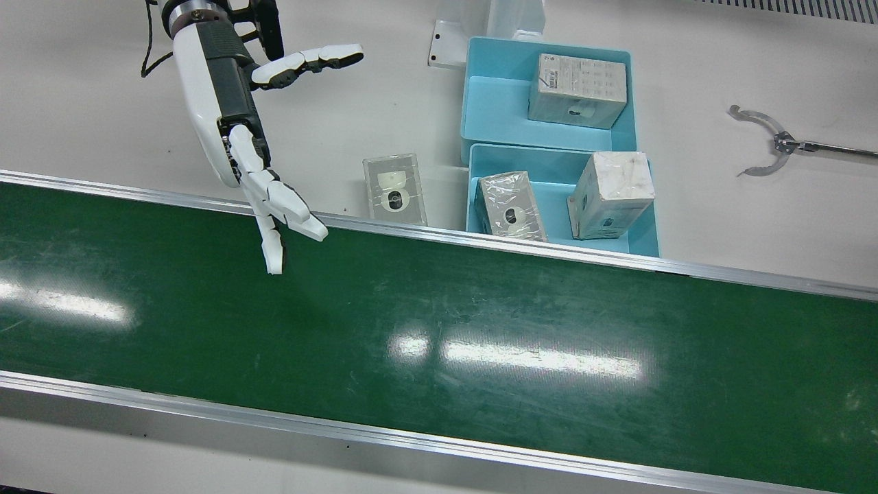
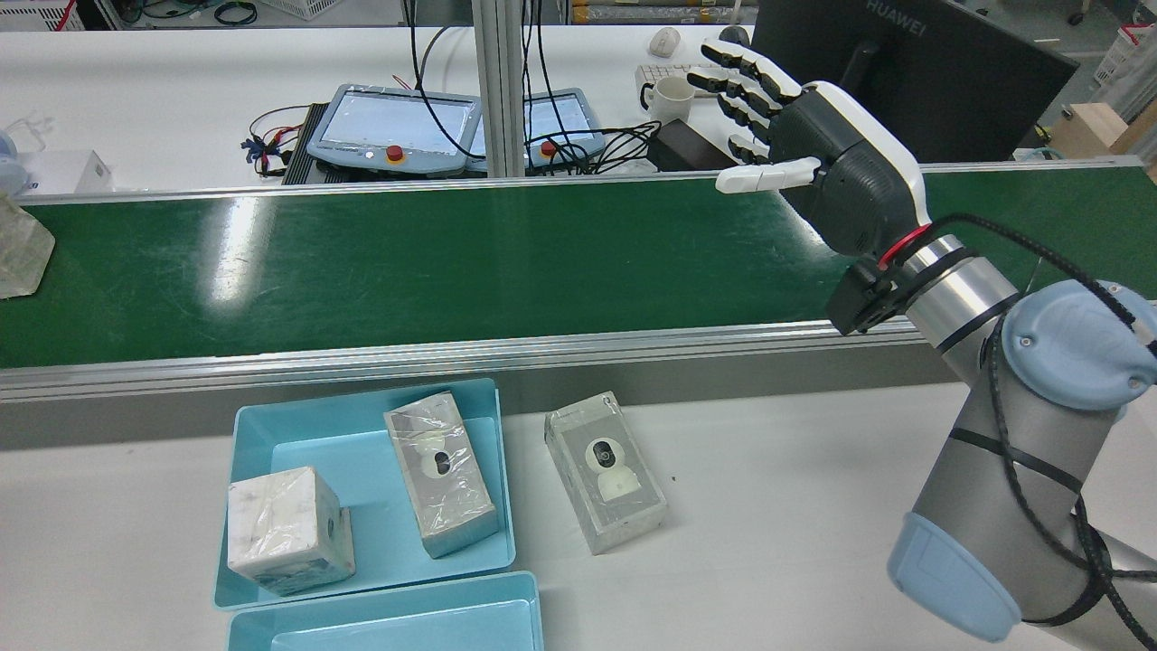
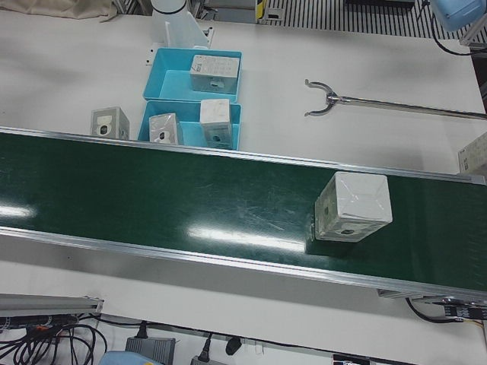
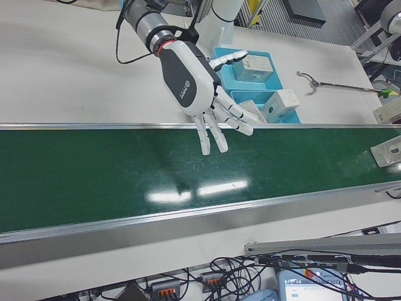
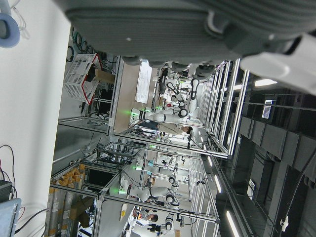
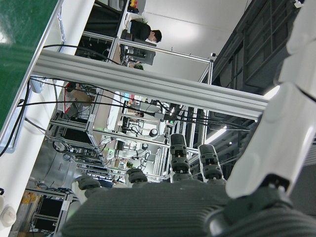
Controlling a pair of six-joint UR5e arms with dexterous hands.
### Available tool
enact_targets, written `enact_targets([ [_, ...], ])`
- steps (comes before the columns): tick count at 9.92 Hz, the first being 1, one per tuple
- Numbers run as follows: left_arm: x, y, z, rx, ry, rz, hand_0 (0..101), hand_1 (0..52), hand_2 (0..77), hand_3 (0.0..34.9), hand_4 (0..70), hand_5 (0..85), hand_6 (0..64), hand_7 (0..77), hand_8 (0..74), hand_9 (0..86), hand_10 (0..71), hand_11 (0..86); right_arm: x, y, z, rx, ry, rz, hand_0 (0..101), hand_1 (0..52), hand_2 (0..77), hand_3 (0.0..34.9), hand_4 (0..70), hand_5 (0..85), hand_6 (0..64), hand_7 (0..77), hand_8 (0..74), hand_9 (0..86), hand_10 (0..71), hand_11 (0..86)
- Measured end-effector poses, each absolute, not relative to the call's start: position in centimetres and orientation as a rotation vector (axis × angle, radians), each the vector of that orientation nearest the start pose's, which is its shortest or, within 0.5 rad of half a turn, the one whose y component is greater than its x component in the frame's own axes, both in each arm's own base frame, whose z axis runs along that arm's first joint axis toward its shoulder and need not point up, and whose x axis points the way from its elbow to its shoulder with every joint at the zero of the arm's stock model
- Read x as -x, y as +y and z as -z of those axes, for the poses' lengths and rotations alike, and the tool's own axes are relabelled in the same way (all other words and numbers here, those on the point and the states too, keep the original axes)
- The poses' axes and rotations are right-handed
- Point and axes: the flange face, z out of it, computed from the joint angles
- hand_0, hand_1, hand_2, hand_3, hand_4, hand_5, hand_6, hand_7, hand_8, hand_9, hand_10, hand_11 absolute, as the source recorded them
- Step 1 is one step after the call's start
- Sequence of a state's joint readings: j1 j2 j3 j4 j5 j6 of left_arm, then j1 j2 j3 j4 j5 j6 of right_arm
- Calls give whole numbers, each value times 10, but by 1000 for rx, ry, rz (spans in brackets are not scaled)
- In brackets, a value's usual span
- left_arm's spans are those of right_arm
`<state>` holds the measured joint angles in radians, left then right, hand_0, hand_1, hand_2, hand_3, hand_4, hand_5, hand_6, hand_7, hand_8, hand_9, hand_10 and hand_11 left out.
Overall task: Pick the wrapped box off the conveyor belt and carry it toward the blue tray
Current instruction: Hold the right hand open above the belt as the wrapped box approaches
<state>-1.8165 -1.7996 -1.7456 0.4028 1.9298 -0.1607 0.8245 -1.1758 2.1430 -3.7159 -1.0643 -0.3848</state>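
A wrapped white box point(image 3: 354, 207) stands on the green conveyor belt point(image 3: 190, 198), on the left arm's half; it also shows at the belt's end as the box point(image 2: 18, 249) in the rear view and the box point(image 4: 387, 152) in the right-front view. My right hand point(image 1: 240, 137) hovers open over the belt's robot-side edge, fingers spread, palm empty, far from that box; it is the same right hand point(image 2: 813, 154) in the rear view. The blue tray point(image 1: 555, 202) sits beside the belt. My left hand point(image 5: 163, 29) shows only its palm edge, with nothing in it.
Two blue trays adjoin; the near tray point(image 2: 307, 452) holds two wrapped boxes, the far tray point(image 1: 494, 110) one. Another wrapped box point(image 1: 394, 189) lies on the table beside them. A metal reach tool point(image 1: 761, 140) lies farther along. Monitors, cables and a mug point(image 2: 669, 98) stand beyond the belt.
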Motion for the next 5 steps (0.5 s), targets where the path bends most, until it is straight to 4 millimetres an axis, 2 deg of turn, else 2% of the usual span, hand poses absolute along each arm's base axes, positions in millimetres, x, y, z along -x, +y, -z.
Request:
enact_targets([
  [1,229,-510,-522,306,2225,2244,0,0,5,0,0,5,5,5,0,5,5,0,201,-493,-302,-9,2747,1942,393,82,93,303,0,164,0,164,5,33,11,11],
  [3,229,-510,-522,306,2225,2244,0,0,5,0,5,5,0,5,5,0,5,0,202,-495,-314,-6,2732,1970,391,82,93,304,0,158,0,164,5,49,11,11],
  [5,229,-510,-522,306,2225,2244,0,0,5,0,5,5,0,5,5,0,0,0,211,-506,-293,-26,2741,1915,391,82,120,302,0,175,0,169,5,49,11,11],
])
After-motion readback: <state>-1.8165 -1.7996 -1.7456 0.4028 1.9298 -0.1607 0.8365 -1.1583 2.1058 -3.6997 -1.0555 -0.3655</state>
